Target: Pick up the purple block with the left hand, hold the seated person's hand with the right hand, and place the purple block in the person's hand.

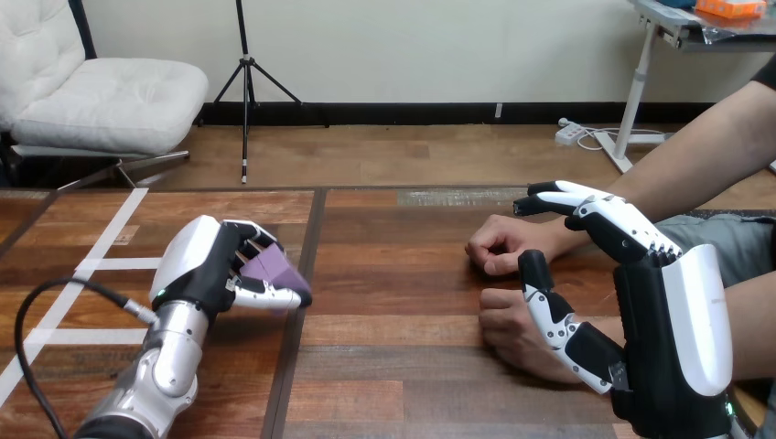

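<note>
L side: left hand (197,265), black w/ glossy white back shell, fingers (267,294) curled tight round purple block (274,265). Block is matte, angular, flat-faced, and sits in the palm btwn upper and lower fingers, over table (393,366); can't tell if it touches the table. Table is reddish wood planks w/ visible grain and white tape lines (110,263) at L. R side: right hand (668,320) spread wide, holding nothing. Its straight fingers (595,212) reach over wrist of person's upper hand (499,245), a loose fist on table. Thumb (547,306) is at person's lower hand (512,329); contact unclear. Block well apart from both.
</note>
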Controlling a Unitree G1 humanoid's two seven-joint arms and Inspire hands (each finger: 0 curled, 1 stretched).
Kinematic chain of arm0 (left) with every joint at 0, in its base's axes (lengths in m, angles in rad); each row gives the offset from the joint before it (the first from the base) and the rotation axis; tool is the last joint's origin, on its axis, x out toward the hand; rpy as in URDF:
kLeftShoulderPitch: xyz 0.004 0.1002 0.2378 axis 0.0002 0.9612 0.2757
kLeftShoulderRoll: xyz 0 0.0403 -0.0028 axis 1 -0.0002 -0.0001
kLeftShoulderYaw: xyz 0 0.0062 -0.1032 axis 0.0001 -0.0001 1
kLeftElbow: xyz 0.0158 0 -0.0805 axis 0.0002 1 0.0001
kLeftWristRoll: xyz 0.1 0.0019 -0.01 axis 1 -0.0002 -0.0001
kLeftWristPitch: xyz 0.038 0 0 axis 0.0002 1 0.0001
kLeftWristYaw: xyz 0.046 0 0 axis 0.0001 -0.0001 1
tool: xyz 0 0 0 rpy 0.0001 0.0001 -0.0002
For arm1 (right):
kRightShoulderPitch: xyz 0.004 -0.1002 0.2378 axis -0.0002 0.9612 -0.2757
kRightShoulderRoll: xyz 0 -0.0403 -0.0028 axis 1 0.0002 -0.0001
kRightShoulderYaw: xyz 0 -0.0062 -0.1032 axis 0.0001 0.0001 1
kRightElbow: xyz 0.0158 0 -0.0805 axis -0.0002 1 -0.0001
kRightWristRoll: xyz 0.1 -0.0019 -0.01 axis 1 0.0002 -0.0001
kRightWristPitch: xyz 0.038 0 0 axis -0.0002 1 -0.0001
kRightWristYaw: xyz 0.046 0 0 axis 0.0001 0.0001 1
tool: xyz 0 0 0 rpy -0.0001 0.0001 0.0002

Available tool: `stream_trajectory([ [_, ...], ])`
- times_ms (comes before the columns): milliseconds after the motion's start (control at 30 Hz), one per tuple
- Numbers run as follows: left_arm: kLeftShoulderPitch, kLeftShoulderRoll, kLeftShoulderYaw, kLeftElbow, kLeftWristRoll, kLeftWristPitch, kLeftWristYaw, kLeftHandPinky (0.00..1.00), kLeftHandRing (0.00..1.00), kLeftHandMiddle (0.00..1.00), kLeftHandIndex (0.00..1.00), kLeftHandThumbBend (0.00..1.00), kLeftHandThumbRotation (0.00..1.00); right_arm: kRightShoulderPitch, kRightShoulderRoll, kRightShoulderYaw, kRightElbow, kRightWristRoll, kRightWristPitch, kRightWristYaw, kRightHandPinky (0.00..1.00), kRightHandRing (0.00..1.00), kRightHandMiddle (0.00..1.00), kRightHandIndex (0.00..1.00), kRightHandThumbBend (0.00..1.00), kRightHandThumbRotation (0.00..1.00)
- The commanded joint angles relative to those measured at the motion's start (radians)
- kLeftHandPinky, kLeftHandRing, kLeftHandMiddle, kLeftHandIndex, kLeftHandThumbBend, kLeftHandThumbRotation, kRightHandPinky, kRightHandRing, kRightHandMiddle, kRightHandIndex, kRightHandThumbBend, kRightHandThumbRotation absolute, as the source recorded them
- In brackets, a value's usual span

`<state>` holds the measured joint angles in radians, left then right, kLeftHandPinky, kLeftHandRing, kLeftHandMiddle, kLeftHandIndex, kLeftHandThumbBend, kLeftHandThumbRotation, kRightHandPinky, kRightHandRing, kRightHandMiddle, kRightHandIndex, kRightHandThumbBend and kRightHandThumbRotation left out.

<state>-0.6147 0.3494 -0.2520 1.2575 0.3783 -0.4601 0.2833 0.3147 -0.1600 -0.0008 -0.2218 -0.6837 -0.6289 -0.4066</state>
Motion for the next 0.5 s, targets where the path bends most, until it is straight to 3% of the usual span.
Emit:
stream_trajectory([
  [0, -0.023, -0.020, 0.064, -0.015, -0.059, -0.070, -0.006, 0.31, 0.37, 0.44, 0.48, 0.74, 0.10, -0.033, -0.003, -0.007, -0.046, 0.006, 0.005, -0.001, 0.62, 0.73, 0.73, 0.64, 0.31, 0.00],
  [467, -0.008, -0.048, 0.129, -0.011, -0.123, -0.140, -0.032, 0.33, 0.39, 0.45, 0.49, 0.76, 0.13, -0.032, -0.004, -0.008, -0.057, 0.012, 0.024, 0.016, 0.63, 0.73, 0.73, 0.65, 0.32, 0.00],
])
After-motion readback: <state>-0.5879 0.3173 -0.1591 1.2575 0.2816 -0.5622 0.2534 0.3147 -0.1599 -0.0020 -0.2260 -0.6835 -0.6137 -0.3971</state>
